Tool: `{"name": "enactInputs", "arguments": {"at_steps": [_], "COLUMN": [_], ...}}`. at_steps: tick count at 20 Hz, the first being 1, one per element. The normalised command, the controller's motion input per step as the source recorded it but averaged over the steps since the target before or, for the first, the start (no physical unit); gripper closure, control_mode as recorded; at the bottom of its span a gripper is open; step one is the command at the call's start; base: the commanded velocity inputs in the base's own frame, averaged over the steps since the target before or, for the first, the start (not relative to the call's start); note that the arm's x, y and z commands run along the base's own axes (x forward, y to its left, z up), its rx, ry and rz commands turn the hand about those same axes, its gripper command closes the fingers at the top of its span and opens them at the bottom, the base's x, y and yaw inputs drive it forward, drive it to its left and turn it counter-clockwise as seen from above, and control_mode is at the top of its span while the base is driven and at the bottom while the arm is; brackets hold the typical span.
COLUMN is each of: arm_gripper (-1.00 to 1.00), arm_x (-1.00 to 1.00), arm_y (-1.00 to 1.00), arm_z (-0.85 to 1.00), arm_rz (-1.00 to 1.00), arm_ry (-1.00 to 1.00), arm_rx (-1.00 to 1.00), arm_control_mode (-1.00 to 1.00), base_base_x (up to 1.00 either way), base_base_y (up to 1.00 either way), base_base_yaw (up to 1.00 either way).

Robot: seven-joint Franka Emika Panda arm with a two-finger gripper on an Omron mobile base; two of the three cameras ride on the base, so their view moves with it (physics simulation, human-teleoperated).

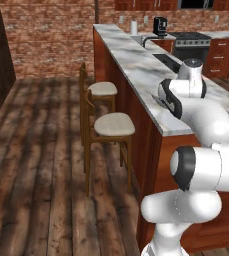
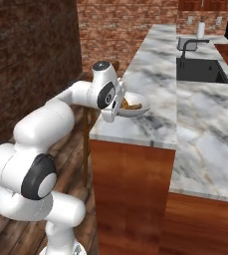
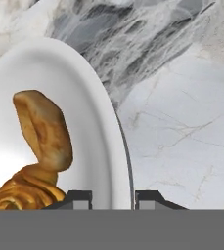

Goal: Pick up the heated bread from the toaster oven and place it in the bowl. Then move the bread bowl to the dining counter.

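Note:
My gripper (image 2: 119, 106) is shut on the rim of the white bowl (image 2: 137, 111), holding it at the near left corner of the dining counter (image 2: 155, 74). I cannot tell whether the bowl touches the marble. The golden heated bread (image 2: 131, 105) lies inside it. In the hand view the bowl's rim (image 3: 116, 161) runs between my gripper's (image 3: 113, 197) two dark fingertips (image 3: 79, 197), with the bread (image 3: 40, 141) left of them and marble to the right. My own arm hides the bowl in the left base view. The toaster oven is out of view.
Two cushioned wooden stools (image 1: 113, 125) (image 1: 102, 89) stand along the dining counter's (image 1: 131, 65) left side over a wood floor. A sink (image 2: 200, 69) with a faucet (image 2: 187, 45) is set further along the top. A stove (image 1: 191, 40) and a coffee machine (image 1: 159, 26) stand at the back.

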Motion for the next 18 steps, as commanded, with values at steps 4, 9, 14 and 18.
{"name": "enactInputs", "arguments": {"at_steps": [4,9,14,18], "arm_gripper": [1.00,-1.00,-1.00,-1.00], "arm_x": [0.07,0.16,-0.46,-0.97], "arm_y": [0.00,-0.01,0.10,0.36], "arm_z": [-0.22,0.00,0.40,0.56], "arm_rz": [-0.06,-0.14,-0.08,0.00], "arm_ry": [0.00,0.00,-0.05,-0.22], "arm_rx": [-0.01,0.00,0.00,-0.05], "arm_control_mode": [-1.00,-1.00,-1.00,-1.00], "base_base_x": [0.00,0.00,0.00,0.00], "base_base_y": [0.00,0.00,0.00,0.00], "base_base_yaw": [0.00,0.00,0.00,0.00]}}
